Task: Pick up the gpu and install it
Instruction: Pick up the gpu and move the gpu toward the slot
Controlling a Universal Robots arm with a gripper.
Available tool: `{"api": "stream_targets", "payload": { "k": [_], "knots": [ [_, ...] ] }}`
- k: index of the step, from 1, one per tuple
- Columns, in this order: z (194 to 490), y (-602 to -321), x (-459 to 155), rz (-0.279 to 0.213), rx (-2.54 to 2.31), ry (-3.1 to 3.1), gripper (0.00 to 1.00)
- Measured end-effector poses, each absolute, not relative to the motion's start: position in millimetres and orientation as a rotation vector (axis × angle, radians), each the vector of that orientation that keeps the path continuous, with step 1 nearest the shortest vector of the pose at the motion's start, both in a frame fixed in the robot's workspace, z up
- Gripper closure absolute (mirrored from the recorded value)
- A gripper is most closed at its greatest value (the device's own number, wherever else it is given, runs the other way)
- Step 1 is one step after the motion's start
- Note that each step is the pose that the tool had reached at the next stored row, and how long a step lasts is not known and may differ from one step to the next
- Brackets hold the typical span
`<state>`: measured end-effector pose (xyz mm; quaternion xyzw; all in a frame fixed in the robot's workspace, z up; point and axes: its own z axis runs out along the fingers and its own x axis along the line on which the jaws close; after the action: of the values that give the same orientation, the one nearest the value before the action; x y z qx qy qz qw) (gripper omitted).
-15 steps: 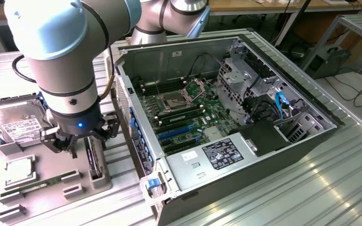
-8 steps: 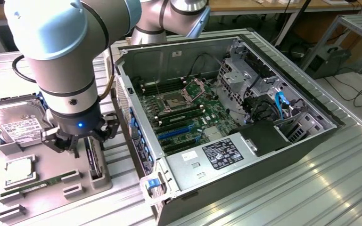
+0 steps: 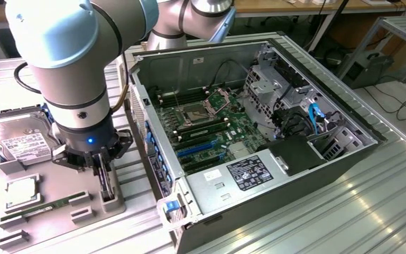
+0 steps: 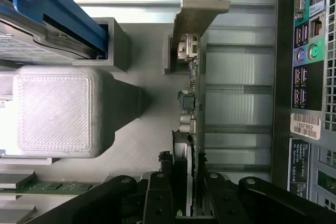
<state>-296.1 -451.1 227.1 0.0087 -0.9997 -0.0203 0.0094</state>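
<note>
The gpu point(image 4: 189, 103) stands on edge in a slot of the grey holder tray point(image 4: 142, 145), seen edge-on, with its silver bracket point(image 4: 197, 3) at the far end. My gripper point(image 4: 184, 203) straddles the card, and its black fingers point(image 4: 160, 192) press against both faces. In the exterior view the gripper point(image 3: 103, 166) points straight down over the gpu point(image 3: 108, 189), on the tray point(image 3: 62, 222) at the exterior view's left of the open computer case point(image 3: 259, 132). The arm hides most of the card there.
On the tray also lie a silver hard drive point(image 3: 19, 140), a processor chip point(image 3: 21, 190) and a narrow RAM stick point(image 3: 40, 207). The case lies open with the motherboard point(image 3: 217, 132) and its blue slots point(image 3: 196, 151) exposed. Its rear ports point(image 4: 307, 51) sit close beside the card.
</note>
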Motion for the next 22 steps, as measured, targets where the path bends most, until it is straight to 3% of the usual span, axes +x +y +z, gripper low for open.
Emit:
{"api": "stream_targets", "payload": {
  "k": [22],
  "knots": [
    [242.6, -451.3, -296.1, -0.067, 0.027, -3.122, 0.73]
  ]
}}
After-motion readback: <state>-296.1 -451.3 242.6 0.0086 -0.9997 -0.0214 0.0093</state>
